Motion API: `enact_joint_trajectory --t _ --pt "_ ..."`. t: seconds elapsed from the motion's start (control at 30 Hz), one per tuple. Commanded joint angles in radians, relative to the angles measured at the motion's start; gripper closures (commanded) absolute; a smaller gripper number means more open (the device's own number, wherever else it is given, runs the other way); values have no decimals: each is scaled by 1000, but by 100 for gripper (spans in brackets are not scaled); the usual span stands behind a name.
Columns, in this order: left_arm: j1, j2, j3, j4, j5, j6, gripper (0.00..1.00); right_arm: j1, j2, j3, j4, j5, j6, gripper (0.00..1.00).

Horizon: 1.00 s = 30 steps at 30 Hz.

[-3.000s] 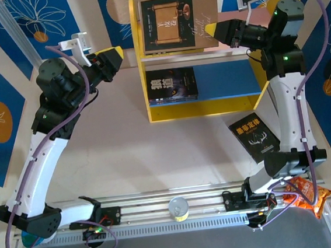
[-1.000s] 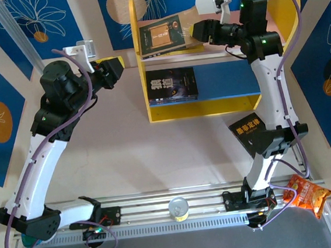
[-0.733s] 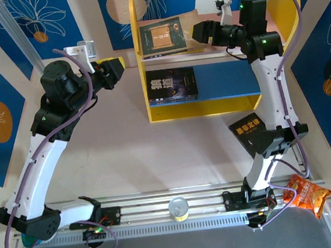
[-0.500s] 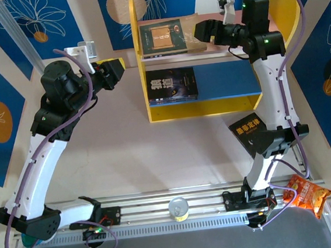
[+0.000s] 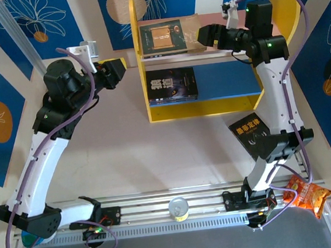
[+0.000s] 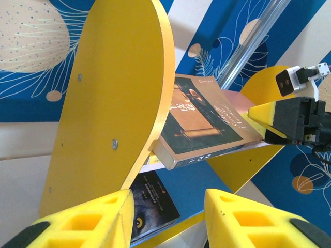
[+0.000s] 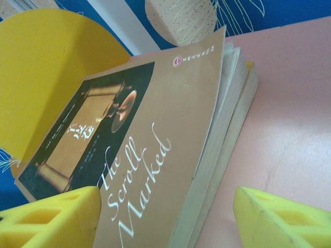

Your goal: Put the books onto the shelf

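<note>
Risk: the tan book [image 5: 166, 37] lay flat on the pink upper board of the shelf [image 5: 138, 74], so a careless pull-back of the right gripper [image 5: 200, 37], jaws spread and clamping nothing at the book's right edge, could drag it off, while the left gripper [image 5: 119, 68] hovered part-open, empty.

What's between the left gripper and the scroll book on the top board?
The shelf's yellow side panel stands between the left gripper and the scroll book. Top view shows it; left wrist view too.
</note>
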Motion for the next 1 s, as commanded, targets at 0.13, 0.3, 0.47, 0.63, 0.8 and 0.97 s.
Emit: enact_joint_trajectory --t 0.13,0.3,0.47,0.63,0.8,0.97 --pt "1 -5 28 14 18 18 60 18 -94 -79 60 -36 -6 32" --pt "1 -5 27 15 21 19 59 28 -117 -101 78 -49 1 32" --pt "1 -9 25 14 19 20 59 39 -111 -86 72 -51 1 32" --pt "1 -13 23 13 18 22 59 44 -104 -79 62 -39 -2 32" --pt "0 -17 19 10 14 25 59 46 -95 -78 62 -51 0 32" --pt "1 -16 18 8 15 25 59 52 -93 -76 46 -13 -7 32"
